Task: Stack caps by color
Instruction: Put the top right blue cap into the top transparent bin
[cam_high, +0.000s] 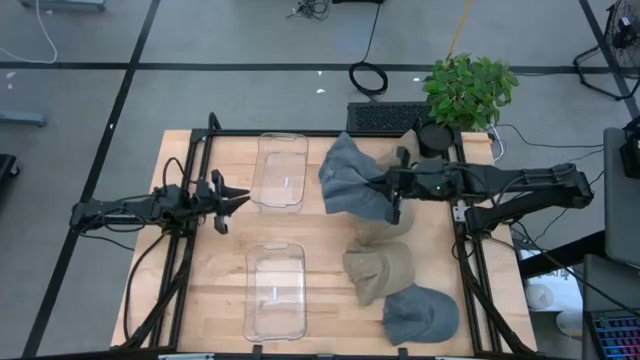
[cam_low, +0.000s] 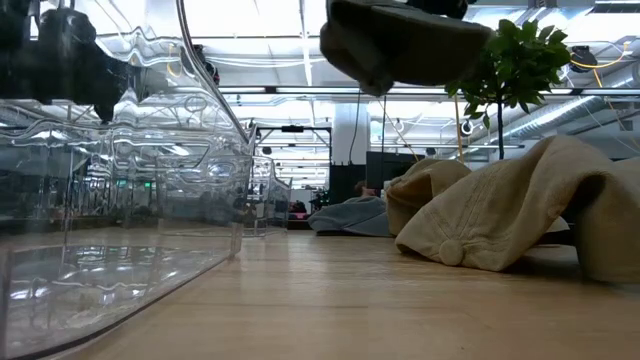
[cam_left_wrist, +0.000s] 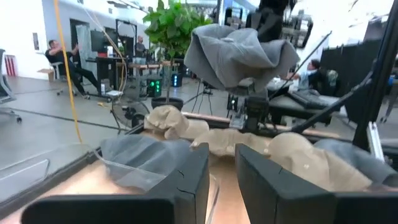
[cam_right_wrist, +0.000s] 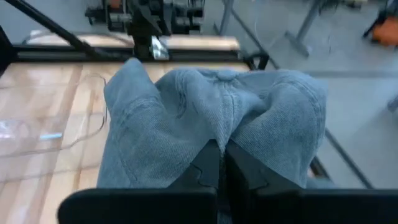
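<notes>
Left gripper moves narrowly parted and empty beside two clear bins, nothing stacked in them yet, while the right gripper is pinched on a blue-grey cap held above the counter, with tan caps and two other grey ones left to sort.
</notes>
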